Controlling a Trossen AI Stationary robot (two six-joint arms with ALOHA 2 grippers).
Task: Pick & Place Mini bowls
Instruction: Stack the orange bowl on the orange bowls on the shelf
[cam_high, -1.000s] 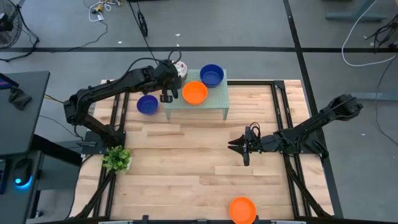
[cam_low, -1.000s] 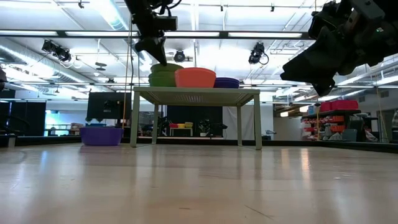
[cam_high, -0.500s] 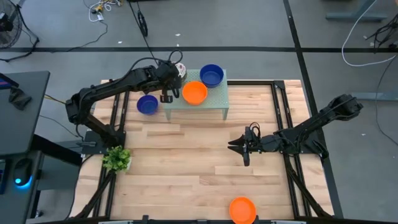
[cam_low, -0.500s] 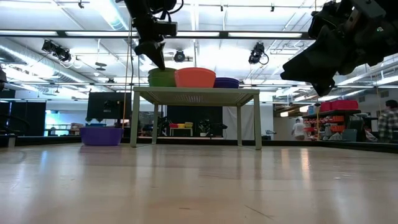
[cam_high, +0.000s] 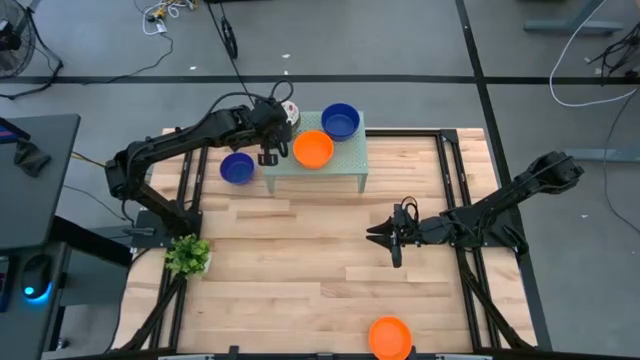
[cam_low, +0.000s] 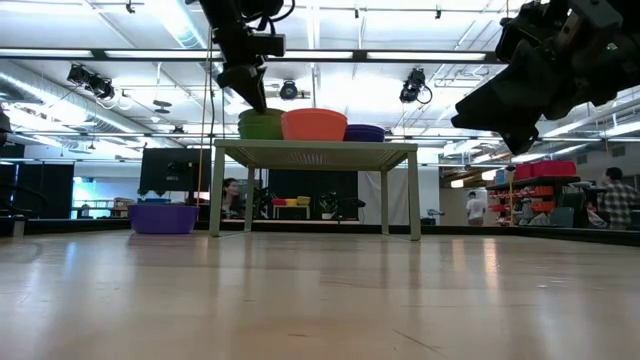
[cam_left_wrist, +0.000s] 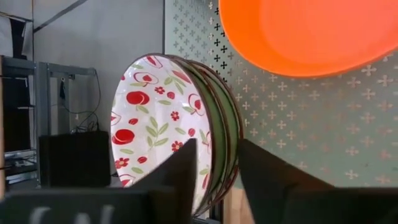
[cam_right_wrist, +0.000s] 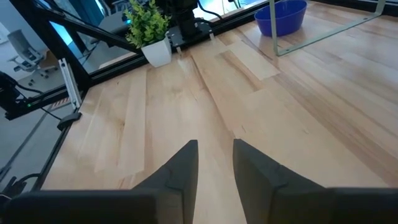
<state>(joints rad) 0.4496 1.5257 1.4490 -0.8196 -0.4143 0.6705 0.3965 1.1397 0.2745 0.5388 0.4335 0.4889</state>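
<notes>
The left gripper (cam_left_wrist: 214, 177) hangs over the back-left corner of the pale green mesh stand (cam_high: 345, 160), its jaws parted either side of the rim of the red-patterned white bowls (cam_left_wrist: 158, 124) stacked there; whether they touch it I cannot tell. Beside them on the stand sit an orange bowl (cam_high: 313, 149) and a blue bowl (cam_high: 340, 121). The right gripper (cam_high: 397, 236) hovers over bare tabletop (cam_high: 300, 270), jaws partly open and empty; beyond lies an open, brightly lit hall.

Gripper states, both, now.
Left gripper: open, fingers astride the rim of the speckled bowl on the mesh stand.
Right gripper: open, empty.
</notes>
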